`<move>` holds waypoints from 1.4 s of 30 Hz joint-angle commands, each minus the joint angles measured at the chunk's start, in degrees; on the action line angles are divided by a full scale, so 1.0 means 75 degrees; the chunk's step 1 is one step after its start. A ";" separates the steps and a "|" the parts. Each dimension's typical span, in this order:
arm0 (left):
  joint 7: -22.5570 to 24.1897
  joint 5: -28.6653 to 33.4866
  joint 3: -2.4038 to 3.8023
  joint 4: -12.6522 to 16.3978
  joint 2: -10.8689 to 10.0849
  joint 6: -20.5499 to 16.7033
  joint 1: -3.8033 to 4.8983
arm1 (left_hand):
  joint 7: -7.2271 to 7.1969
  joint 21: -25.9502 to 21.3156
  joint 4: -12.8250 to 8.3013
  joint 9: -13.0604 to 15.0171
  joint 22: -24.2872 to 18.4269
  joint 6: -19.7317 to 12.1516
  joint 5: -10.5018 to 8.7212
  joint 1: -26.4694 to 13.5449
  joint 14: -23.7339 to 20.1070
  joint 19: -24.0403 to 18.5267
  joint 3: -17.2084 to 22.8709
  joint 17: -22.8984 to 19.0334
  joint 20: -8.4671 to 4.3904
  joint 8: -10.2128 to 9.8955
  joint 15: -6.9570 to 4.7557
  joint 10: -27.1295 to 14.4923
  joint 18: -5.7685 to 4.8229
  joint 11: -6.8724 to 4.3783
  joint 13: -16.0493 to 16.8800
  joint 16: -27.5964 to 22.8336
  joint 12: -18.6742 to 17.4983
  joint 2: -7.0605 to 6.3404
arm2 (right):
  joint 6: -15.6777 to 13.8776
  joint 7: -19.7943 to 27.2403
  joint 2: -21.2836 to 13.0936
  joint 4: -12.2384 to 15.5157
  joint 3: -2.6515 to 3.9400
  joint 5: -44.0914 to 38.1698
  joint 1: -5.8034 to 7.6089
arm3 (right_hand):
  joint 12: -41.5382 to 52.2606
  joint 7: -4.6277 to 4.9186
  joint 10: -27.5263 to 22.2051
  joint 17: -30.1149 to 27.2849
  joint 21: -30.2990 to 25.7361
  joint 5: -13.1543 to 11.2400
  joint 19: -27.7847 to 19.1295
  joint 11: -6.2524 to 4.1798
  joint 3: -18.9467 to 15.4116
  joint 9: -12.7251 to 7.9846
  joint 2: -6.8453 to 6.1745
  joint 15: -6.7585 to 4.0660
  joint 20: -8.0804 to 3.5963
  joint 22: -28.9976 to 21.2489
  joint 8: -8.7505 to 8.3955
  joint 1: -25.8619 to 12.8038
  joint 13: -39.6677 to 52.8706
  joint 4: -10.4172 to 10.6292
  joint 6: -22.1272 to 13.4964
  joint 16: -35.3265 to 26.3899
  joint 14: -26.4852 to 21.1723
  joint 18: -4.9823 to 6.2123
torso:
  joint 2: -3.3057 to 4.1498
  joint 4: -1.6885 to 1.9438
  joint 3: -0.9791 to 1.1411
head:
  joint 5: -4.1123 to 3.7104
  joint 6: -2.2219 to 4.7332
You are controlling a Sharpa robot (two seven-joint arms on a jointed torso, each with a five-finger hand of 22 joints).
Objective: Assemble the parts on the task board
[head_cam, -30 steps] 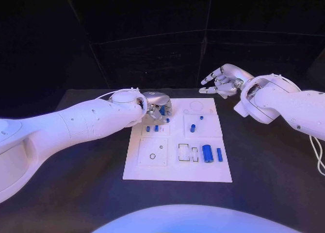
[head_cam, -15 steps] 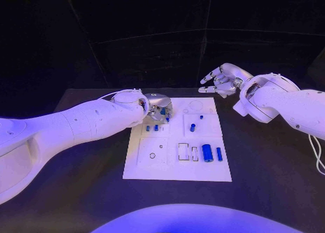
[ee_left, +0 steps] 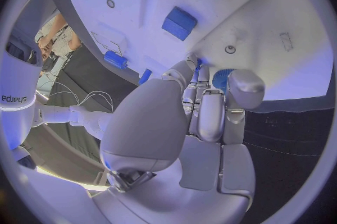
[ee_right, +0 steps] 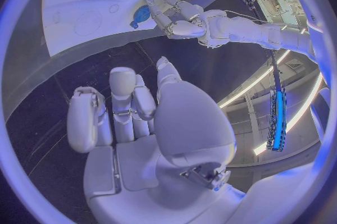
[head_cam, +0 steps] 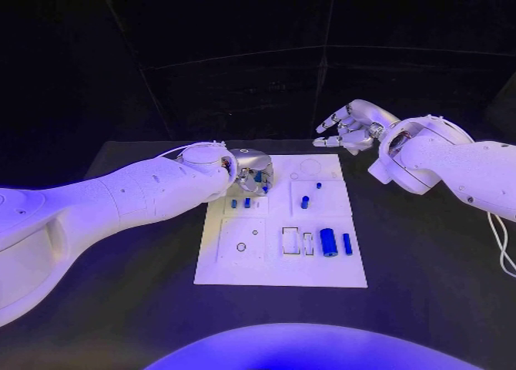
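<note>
board: 1 white task board (head_cam: pixel 283 266) flat in the middle of the black table (head_cam: pixel 436 262), printed outlines and small holes on it.
parts count: 6 blue parts clear in head view, plus 1 at the left hand's fingers.
big part: 1 thick blue cylinder (head_cam: pixel 327 242) lying at the board's near right, 1 thin blue bar (head_cam: pixel 347 243) just beside it.
mid parts: 1 short blue peg (head_cam: pixel 305 203) right of board centre, 1 tiny blue bit (head_cam: pixel 319 186) beyond it.
left pair: 2 small blue pegs (head_cam: pixel 240 204) side by side, near the left hand.
left hand: left hand (head_cam: pixel 250 171) over the board's far left corner, fingers curled together and down; left wrist view shows fingertips (ee_left: pixel 200 67) bunched at the board with a blue part (ee_left: pixel 222 79) between them, looks pinched.
right hand: right hand (head_cam: pixel 349 129) up off the table beyond the board's far right corner, fingers (ee_right: pixel 121 95) partly curled, holding nothing, touching nothing.
surface: black table, board is the only thing on it.
room: dark backdrop behind the table, violet-blue light over everything.
</note>
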 commanded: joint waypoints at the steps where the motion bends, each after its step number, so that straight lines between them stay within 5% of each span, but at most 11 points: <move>1: -0.0062 -0.0087 -0.0009 -0.0052 0.0024 0.0173 -0.0025 | -0.0013 0.0039 0.0002 -0.0013 0.0020 0.0055 0.0004 -0.0012 0.0097 0.0036 0.0066 -0.0009 -0.0002 -0.0050 -0.0041 0.0062 -0.0111 0.0001 -0.0013 0.0007 -0.0035 0.0073 | -0.0020 0.0036 0.0010 0.0004 0.0005 -0.0021 0.0013 | -0.0016 -0.0012 -0.0038 -0.0007 -0.0033 0.0027 -0.0050 -0.0006 -0.0028 -0.0001 0.0031 0.0001 0.0002 0.0012 0.0038 0.0069 0.0007 0.0011 -0.0059 -0.0013 -0.0010 0.0141 | 0.0000 -0.0001 0.0000 | -0.0003 0.0002; 13: -0.0084 -0.0138 -0.0009 -0.0025 0.0005 -0.0065 -0.0053 | -0.0015 0.0234 -0.0203 -0.0060 0.0219 0.0440 0.0006 0.0168 0.0133 0.0104 0.0577 -0.0016 -0.0072 -0.0046 -0.0120 0.0576 -0.0147 -0.0085 -0.0082 0.0081 -0.0159 0.0201 | -0.0024 0.0025 -0.0013 0.0036 0.0005 -0.0021 0.0015 | 0.0006 -0.0013 -0.0022 -0.0012 -0.0031 0.0032 -0.0047 -0.0006 -0.0031 0.0000 0.0035 0.0000 0.0001 0.0016 0.0043 0.0074 0.0027 0.0014 -0.0054 -0.0017 -0.0011 0.0140 | 0.0001 0.0008 -0.0002 | -0.0029 0.0005; 26: 0.0084 0.0022 0.0032 0.0411 -0.0321 -0.0671 -0.0044 | 0.0013 0.0355 -0.0338 -0.0148 0.0353 0.0626 0.0003 -0.0061 0.0157 0.0140 0.1060 -0.0075 -0.0077 -0.0193 -0.0112 0.0869 -0.0173 -0.0077 -0.0163 0.0120 -0.0512 0.0048 | -0.0030 0.0035 -0.0030 0.0041 0.0005 -0.0021 0.0014 | 0.0006 -0.0013 -0.0022 -0.0012 -0.0031 0.0032 -0.0047 -0.0006 -0.0031 0.0000 0.0035 0.0000 0.0001 0.0016 0.0043 0.0074 0.0027 0.0014 -0.0054 -0.0017 -0.0011 0.0140 | -0.0007 0.0021 0.0000 | -0.0046 0.0027; 36: -0.0165 0.0329 0.0566 0.1154 -0.0795 -0.0656 0.0002 | 0.0019 0.0460 -0.0384 -0.0172 0.0462 0.0684 0.0003 -0.0143 0.0159 0.0172 0.1201 -0.0146 -0.0080 -0.0240 -0.0115 0.0962 -0.0195 -0.0078 -0.0174 0.0106 -0.0618 -0.0007 | -0.0034 0.0042 -0.0041 0.0033 0.0005 -0.0021 0.0014 | 0.0006 -0.0013 -0.0022 -0.0012 -0.0031 0.0032 -0.0047 -0.0006 -0.0031 0.0000 0.0035 0.0000 0.0001 0.0016 0.0043 0.0074 0.0027 0.0014 -0.0054 -0.0017 -0.0011 0.0140 | -0.0009 0.0034 0.0000 | -0.0011 0.0066; 42: -0.0368 0.0410 0.0668 0.1335 -0.1106 -0.0174 0.0011 | 0.0018 0.0481 -0.0398 -0.0178 0.0484 0.0692 0.0004 -0.0158 0.0156 0.0178 0.1227 -0.0174 -0.0080 -0.0251 -0.0116 0.0979 -0.0199 -0.0080 -0.0175 0.0096 -0.0640 -0.0023 | -0.0031 0.0039 -0.0062 0.0035 0.0005 -0.0021 0.0014 | 0.0007 -0.0014 -0.0021 -0.0010 -0.0032 0.0037 -0.0047 -0.0007 -0.0038 0.0002 0.0040 0.0000 0.0001 0.0015 0.0049 0.0076 0.0026 0.0021 -0.0047 -0.0015 -0.0011 0.0141 | -0.0002 0.0030 -0.0002 | -0.0006 0.0066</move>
